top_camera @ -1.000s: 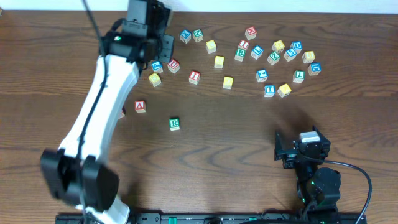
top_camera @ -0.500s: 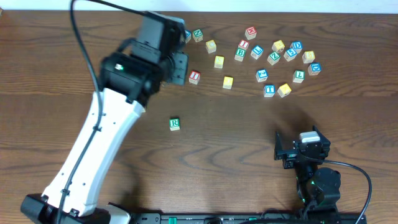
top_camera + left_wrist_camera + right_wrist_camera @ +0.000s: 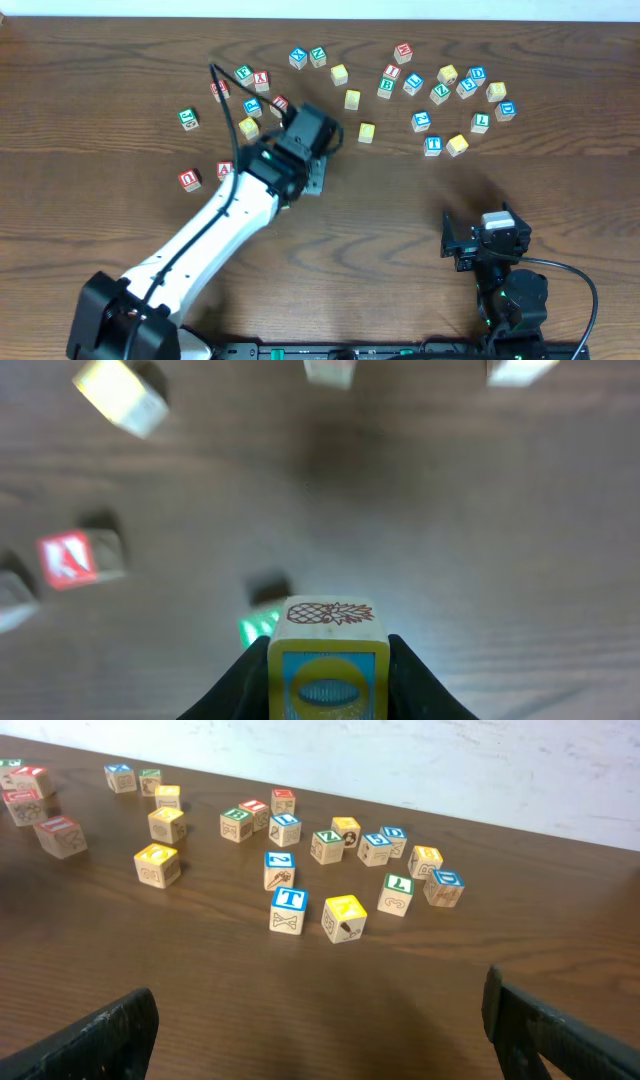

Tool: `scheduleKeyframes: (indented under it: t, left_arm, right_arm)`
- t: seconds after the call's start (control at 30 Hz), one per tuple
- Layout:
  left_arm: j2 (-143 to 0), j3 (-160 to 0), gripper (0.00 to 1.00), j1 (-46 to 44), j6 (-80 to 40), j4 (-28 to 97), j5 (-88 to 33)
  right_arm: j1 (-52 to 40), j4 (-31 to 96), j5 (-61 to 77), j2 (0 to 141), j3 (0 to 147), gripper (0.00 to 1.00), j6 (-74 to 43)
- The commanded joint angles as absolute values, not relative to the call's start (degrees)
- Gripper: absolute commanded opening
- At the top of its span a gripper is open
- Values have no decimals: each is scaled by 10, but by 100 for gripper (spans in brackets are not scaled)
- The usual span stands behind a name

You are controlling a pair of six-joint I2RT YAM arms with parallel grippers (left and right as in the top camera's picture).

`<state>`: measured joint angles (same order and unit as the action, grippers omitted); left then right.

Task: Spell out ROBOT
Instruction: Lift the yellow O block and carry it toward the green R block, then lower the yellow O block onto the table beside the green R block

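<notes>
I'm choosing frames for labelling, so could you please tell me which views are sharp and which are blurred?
Left wrist: the held cube is sharp, the table behind it smeared. Right wrist: crisp, the T cube readable. Overhead: sharp, letters small.

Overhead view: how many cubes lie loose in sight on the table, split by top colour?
Red-lettered cubes: 7
Green-lettered cubes: 6
Blue-lettered cubes: 8
Yellow-topped cubes: 7
Total: 28, leaving out the held cube in the left gripper.
</notes>
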<state>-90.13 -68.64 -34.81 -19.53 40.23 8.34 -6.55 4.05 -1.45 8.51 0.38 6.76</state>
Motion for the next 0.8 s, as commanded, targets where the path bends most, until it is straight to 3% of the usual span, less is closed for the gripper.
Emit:
scheduleKeyframes:
  t: [0.0, 0.77]
  left_arm:
    - [-901, -669, 11, -368, -229, 389, 70]
    - [-901, -565, 11, -408, -262, 292, 65]
  right_arm:
    - [-63, 43, -13, 84, 3, 99, 74]
    - [-63, 43, -13, 84, 3, 99, 74]
